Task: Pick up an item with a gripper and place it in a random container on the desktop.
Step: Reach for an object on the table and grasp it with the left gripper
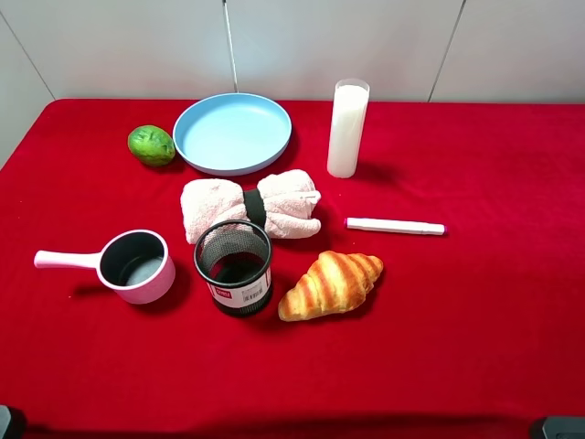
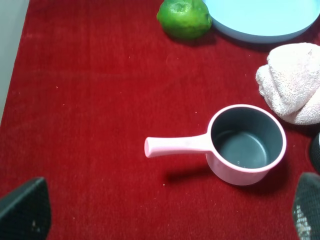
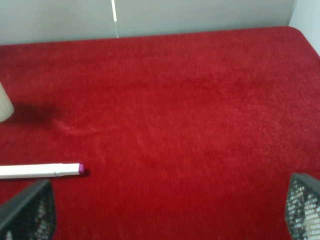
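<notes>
A glossy green lime (image 1: 151, 144) lies on the red cloth desktop (image 1: 475, 302) at the back left, just left of the light blue plate (image 1: 232, 133). The plate holds nothing. The lime also shows in the left wrist view (image 2: 184, 18), beside the plate's rim (image 2: 260, 31). My left gripper (image 2: 165, 210) is open and empty, its fingers (image 2: 25, 210) high over the cloth near the front left, well short of the lime. My right gripper (image 3: 170, 210) is open and empty over the cloth at the front right. In the high view only the arm tips show at the bottom corners.
A pink handled pot (image 1: 137, 264), a black mesh cup (image 1: 234, 266) and a croissant (image 1: 329, 283) stand in a row in front. A rolled pinkish towel (image 1: 249, 208) lies behind the cup. A white cylinder (image 1: 348, 127) stands at the back. A white marker (image 1: 395, 225) lies to the right.
</notes>
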Available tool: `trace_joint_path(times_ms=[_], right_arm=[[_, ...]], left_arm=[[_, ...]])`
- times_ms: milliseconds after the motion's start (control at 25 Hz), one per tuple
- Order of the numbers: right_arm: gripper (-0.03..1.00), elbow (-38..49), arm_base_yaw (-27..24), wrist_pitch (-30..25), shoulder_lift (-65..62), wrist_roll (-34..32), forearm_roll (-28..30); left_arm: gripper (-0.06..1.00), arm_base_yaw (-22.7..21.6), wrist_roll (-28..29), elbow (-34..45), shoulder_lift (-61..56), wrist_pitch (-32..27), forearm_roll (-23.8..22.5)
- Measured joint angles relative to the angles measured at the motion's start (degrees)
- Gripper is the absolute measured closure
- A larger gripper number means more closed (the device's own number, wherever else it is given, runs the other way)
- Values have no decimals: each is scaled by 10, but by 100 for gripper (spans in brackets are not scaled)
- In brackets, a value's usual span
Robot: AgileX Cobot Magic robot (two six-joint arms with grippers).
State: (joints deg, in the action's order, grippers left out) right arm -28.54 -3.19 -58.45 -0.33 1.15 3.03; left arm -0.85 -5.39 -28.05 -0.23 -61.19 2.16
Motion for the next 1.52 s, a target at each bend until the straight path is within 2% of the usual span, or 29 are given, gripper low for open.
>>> trace_joint_path(times_ms=[480,640,1200,1520], right_arm=[[28,0,0,0,0,0,0],[28,0,0,0,0,0,0],[28,0,0,0,-1,0,0],[28,0,0,0,-1,0,0]], left_arm=[[-1,0,4,-14,9,-16,0],[-1,0,1,-43,65,-32,0],[-1,0,-52,-152,296,-32,1],[-1,0,-100,-202,427,-32,31]])
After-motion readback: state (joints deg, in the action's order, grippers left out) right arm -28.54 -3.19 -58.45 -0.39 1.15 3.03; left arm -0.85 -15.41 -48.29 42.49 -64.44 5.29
